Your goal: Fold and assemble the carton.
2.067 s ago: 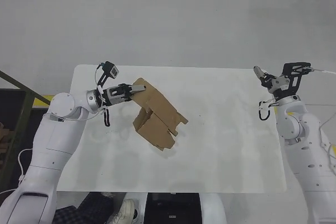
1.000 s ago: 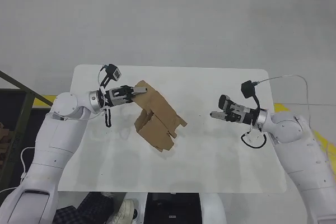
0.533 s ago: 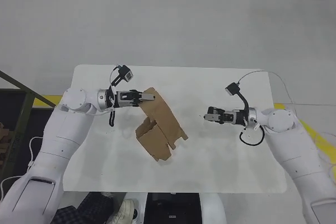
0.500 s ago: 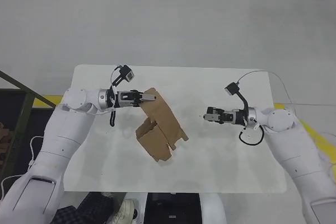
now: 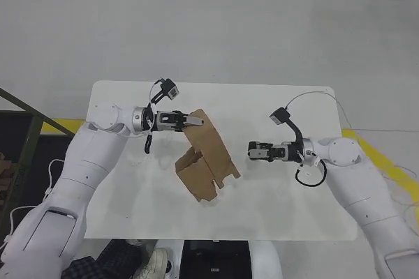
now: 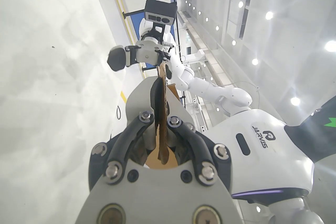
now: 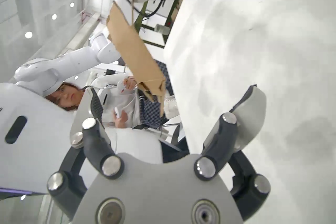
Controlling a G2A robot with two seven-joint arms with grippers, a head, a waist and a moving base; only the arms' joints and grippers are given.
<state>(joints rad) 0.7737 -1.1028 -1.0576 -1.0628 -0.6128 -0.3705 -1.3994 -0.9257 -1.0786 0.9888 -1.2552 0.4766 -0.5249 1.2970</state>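
We hold the brown, half-folded cardboard carton (image 5: 206, 155) raised over the white counter (image 5: 286, 202). The left fingers (image 6: 137, 99) pinch its upper edge, so that, we believe, the right fingers (image 7: 248, 104), spread open nearby, can take a free flap.

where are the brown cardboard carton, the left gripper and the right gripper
brown cardboard carton (image 5: 211, 148), top view, on its broad panel.
left gripper (image 5: 194, 121), top view, between its fingertips.
right gripper (image 5: 251, 151), top view, between its open fingertips.
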